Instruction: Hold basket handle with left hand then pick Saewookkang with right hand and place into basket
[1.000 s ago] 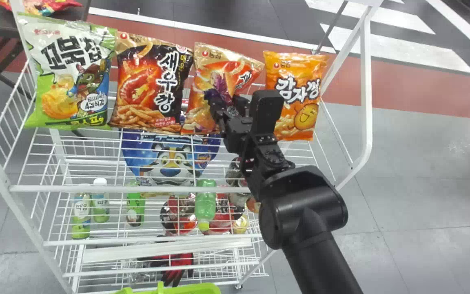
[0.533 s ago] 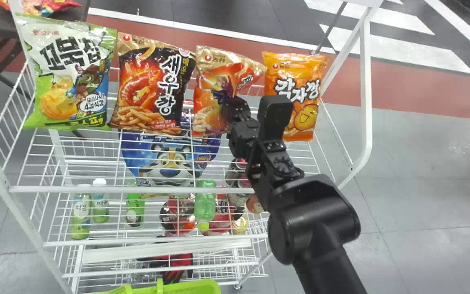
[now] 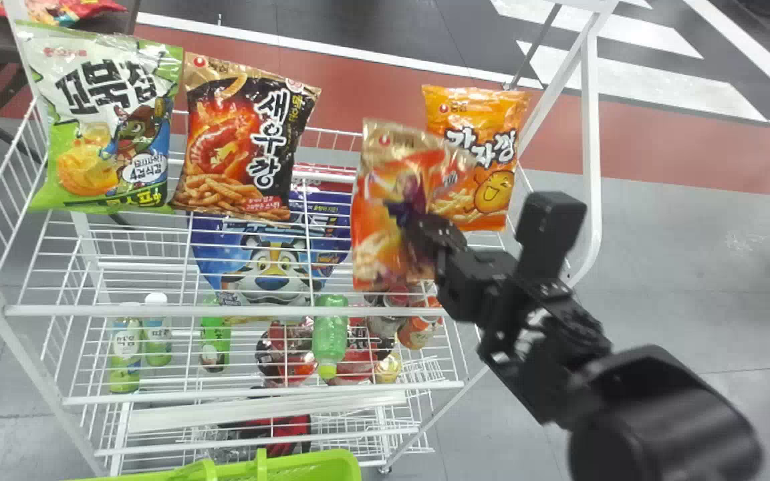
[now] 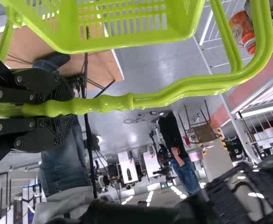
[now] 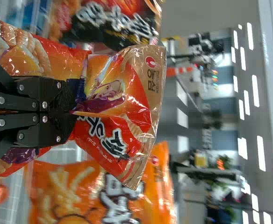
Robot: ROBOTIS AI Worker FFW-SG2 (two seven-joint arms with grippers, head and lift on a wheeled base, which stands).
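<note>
In the head view my right gripper (image 3: 428,230) pinches the orange and gold Saewookkang bag (image 3: 381,194) by its front, holding it up before the rack. The right wrist view has that gripper (image 5: 68,112) shut on a fold of the bag (image 5: 99,149). The green basket (image 3: 291,467) is at the head view's bottom edge. My left gripper (image 4: 57,109), in the left wrist view, is closed around the grip of the basket handle (image 4: 108,102), with the basket body (image 4: 122,42) beside it.
A black Saewookkang bag (image 3: 241,140) and a green bag (image 3: 107,120) stand on the rack (image 3: 224,310) to the left. An orange potato snack bag (image 3: 478,153) is close behind the held bag. Bottles and cups lie on lower shelves.
The right arm has drawn back toward the robot and to the right, and the held bag has come away from its place in the row. The basket edge has risen slightly in view.
</note>
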